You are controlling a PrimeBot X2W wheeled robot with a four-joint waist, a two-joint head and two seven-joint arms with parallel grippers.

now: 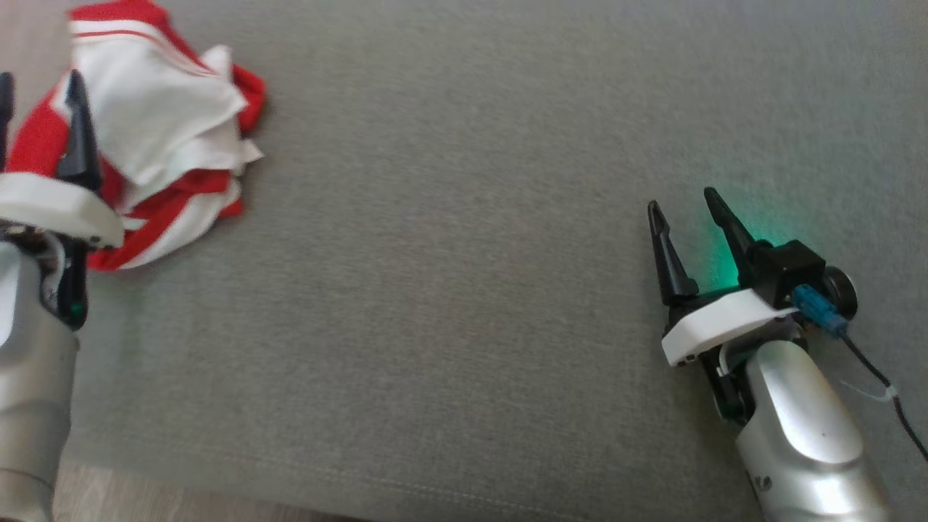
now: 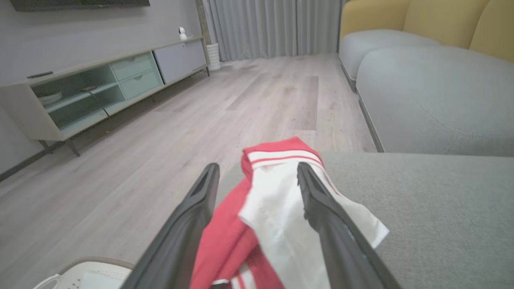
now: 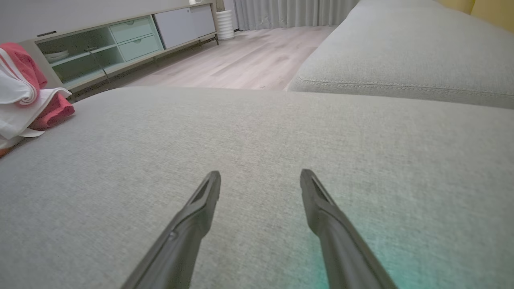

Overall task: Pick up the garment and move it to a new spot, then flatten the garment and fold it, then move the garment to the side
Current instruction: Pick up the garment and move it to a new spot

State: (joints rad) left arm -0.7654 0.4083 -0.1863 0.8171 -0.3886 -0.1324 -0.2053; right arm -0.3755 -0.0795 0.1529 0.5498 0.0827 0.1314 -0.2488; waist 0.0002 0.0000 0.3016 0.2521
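The left gripper (image 2: 258, 168) stands wide open, its two fingers spread over the crumpled red-and-white garment (image 1: 159, 109). The garment lies bunched at the far left corner of the grey cushion (image 1: 449, 254). Whether the fingers touch the cloth cannot be told, and nothing is clamped between them. The right gripper (image 1: 682, 198) is spread open too and empty, low over the cushion's right part and well apart from the garment. A green glow (image 1: 725, 246) falls on the fabric just beside its fingers, and a dark cable (image 1: 870, 370) trails from its wrist. Beyond the cushion's left edge runs a pale wooden floor (image 2: 160, 132) with a low cabinet (image 2: 100, 88) across it. A grey sofa (image 2: 421, 88) with a yellow back sits past the cushion's far edge.
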